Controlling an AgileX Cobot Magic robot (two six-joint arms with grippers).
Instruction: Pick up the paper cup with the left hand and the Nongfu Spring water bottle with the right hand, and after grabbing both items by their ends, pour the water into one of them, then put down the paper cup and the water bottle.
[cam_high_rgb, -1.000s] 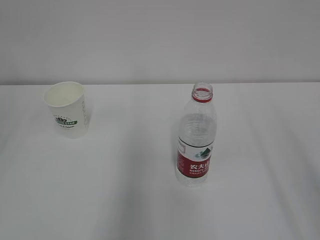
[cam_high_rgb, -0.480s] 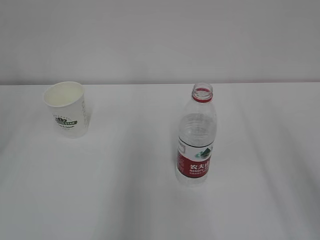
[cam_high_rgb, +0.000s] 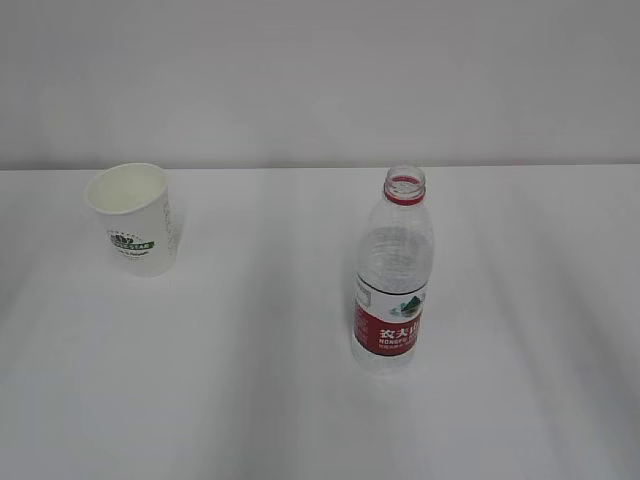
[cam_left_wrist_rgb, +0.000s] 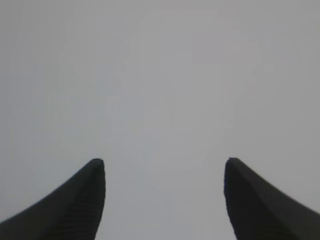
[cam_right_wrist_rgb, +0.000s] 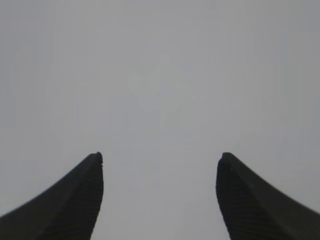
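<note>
The paper cup (cam_high_rgb: 135, 218) stands upright at the far left of the white table, its green logo facing me. The Nongfu Spring water bottle (cam_high_rgb: 393, 272) stands upright right of centre, uncapped, with its red-and-white label low on the body. Neither arm appears in the exterior view. In the left wrist view my left gripper (cam_left_wrist_rgb: 164, 162) is open, with only plain grey surface between its black fingertips. My right gripper (cam_right_wrist_rgb: 160, 157) is likewise open over bare grey surface in the right wrist view. Water inside the bottle cannot be made out.
The white table (cam_high_rgb: 240, 380) runs back to a pale wall (cam_high_rgb: 320, 70). Nothing else stands on it.
</note>
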